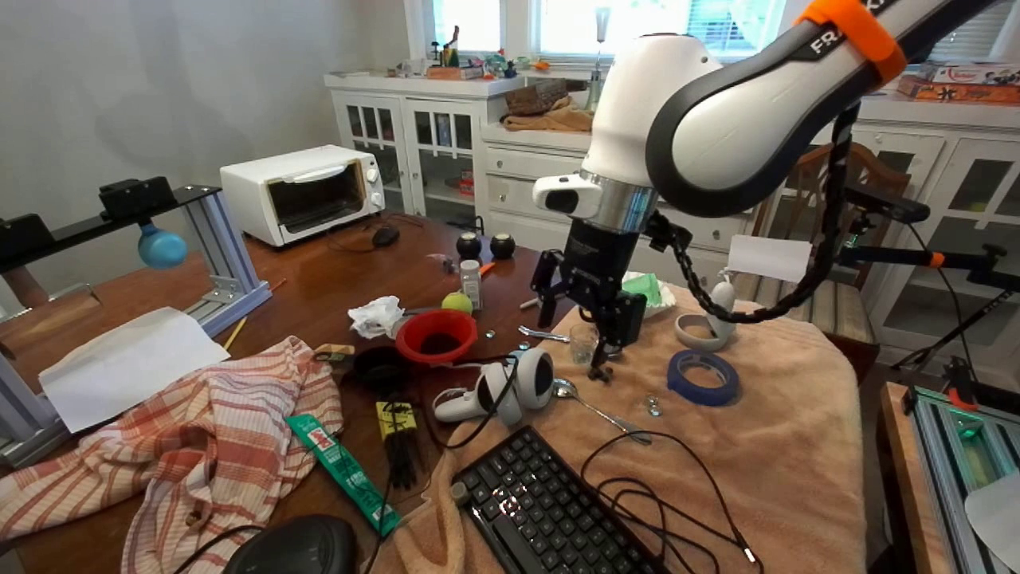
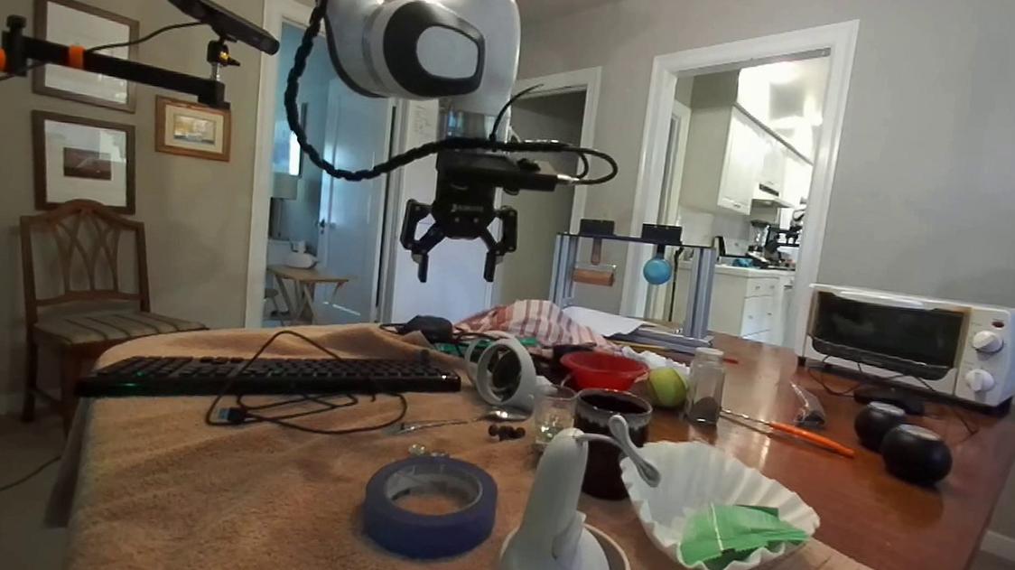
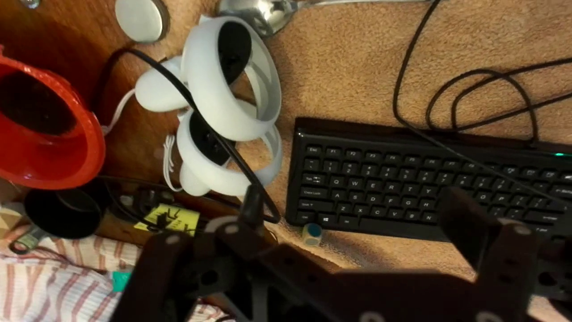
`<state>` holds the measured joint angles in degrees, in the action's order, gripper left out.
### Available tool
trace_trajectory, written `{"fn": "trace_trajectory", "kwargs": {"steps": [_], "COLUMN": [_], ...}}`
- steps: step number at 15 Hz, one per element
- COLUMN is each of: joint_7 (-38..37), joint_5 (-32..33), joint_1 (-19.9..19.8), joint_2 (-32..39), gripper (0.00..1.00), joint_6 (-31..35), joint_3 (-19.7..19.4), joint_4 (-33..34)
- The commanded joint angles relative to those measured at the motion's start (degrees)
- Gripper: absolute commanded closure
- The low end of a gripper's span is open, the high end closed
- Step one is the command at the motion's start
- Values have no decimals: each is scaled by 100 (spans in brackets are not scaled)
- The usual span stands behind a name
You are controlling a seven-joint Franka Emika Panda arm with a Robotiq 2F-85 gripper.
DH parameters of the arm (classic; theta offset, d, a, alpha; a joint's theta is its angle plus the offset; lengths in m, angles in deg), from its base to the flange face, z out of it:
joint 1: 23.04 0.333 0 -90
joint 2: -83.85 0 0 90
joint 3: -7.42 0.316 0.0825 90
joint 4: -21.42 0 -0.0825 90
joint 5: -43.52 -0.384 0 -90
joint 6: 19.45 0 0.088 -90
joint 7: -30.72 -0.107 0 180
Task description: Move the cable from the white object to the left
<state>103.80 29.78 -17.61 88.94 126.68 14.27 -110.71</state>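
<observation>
The white object, rounded with rings and dark circular faces, lies at the towel's edge in both exterior views. In the wrist view it looks like two ringed pieces side by side. A black cable lies across the top of it and bends near the keyboard corner; it also shows in an exterior view. My gripper is open and empty, in the air above the table. In the wrist view my gripper has its left fingertip overlapping the cable's bend; it is not touching the cable.
A black keyboard lies beside the white object, with another thin cable over it. A red bowl, a spoon, a glass, and blue tape are around. A small cube sits by the keyboard.
</observation>
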Motion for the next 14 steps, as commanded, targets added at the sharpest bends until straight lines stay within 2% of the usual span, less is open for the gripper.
{"fn": "trace_trajectory", "kwargs": {"steps": [1, 7, 11, 12, 14], "joint_7": [624, 1227, 981, 973, 965], "joint_5": [446, 1527, 2377, 2115, 2288], "joint_1": [3, 11, 126, -37, -28], "joint_2": [590, 1350, 1731, 1498, 1637], "gripper": [0, 0, 0, 0, 0], "joint_6": [196, 848, 1411, 1166, 1299], "joint_3": [167, 378, 280, 447, 440], "joint_4": [482, 892, 982, 858, 899]}}
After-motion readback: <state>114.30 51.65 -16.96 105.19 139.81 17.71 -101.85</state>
